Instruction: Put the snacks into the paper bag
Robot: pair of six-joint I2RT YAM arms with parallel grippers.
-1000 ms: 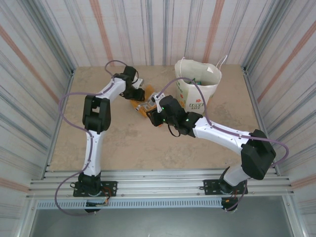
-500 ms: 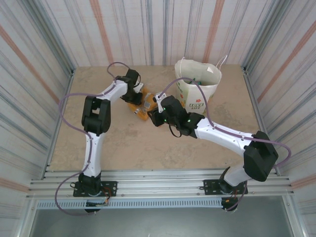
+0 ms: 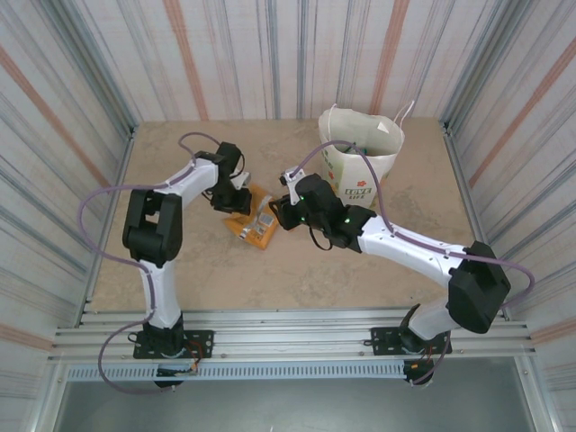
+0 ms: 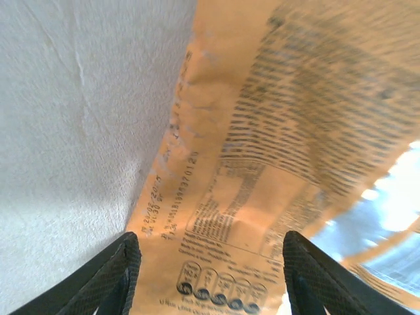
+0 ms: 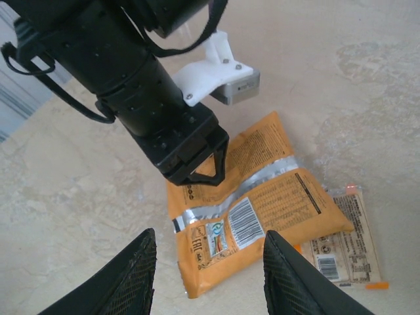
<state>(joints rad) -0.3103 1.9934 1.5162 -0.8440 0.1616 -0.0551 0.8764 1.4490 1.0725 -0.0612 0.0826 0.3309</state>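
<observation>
Looks down on a beige, mottled stone-look tabletop (image 3: pixel 360 265) boxed in by striped metal walls (image 3: pixel 297 54). Finds the tall white paper bag (image 3: pixel 360 166) with green lettering at the far right of it, upright with its mouth open and well apart from the packets. Places the left gripper (image 3: pixel 238 205) near the table's middle, low at the far end of a glossy orange foil packet (image 3: pixel 241 229) that lies flat, printed back up. From its own wrist view, shows that left gripper (image 4: pixel 210 236) released: jaws spread wide, one black ribbed finger (image 4: pixel 111 275) by the packet's edge beside bare table, the other over the orange foil (image 4: pixel 262 131), clamping nothing. From the right wrist view, catches a black fingertip of the left gripper (image 5: pixel 197 164) meeting the packet's upper left edge (image 5: pixel 256 210). Sets the right gripper (image 3: pixel 277 214) just right of the packet, between it and the bag. Shows it (image 5: pixel 210 236) hovering above the foil, jaws parted, nothing between them and nothing touched. Notes a small tan packet (image 5: pixel 348 246) with a barcode tucked against the orange one's right end, flat on the table.
</observation>
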